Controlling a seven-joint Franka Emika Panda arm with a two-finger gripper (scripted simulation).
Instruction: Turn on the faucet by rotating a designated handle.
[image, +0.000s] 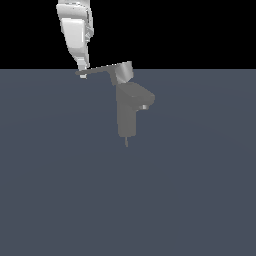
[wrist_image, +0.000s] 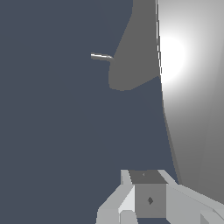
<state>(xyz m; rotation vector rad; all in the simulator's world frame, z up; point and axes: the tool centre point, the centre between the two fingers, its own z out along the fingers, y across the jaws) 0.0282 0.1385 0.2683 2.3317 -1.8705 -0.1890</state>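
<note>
Dark blue-grey floor (image: 60, 200) fills the foreground of the exterior view, and on it, around the middle of the frame, stands the faucet (image: 127, 117), a grey upright column with a short spout (image: 145, 102) angled toward the exterior view's right. From the lighter cap (image: 124, 71) on top, the handle (image: 97, 70) runs out as a thin flat blade toward the exterior view's left. White and angled down from the top edge, the gripper (image: 83, 73) meets the blade's far tip, its fingertips right at the lever's end; whether the fingers are spread or pinching the blade cannot be told from here.

Seen from the wrist view, pale grey finger blocks (wrist_image: 148, 199) of the gripper sit closest to the lens, yet their spacing cannot be judged here either. Beside them the handle (wrist_image: 192, 100) sweeps past as a broad, brightly lit surface, and beyond it the faucet's darker grey body (wrist_image: 135, 57) shows against the floor (wrist_image: 52, 131), with the thin pale rod at its base jutting out, a detail barely visible in the exterior view.
</note>
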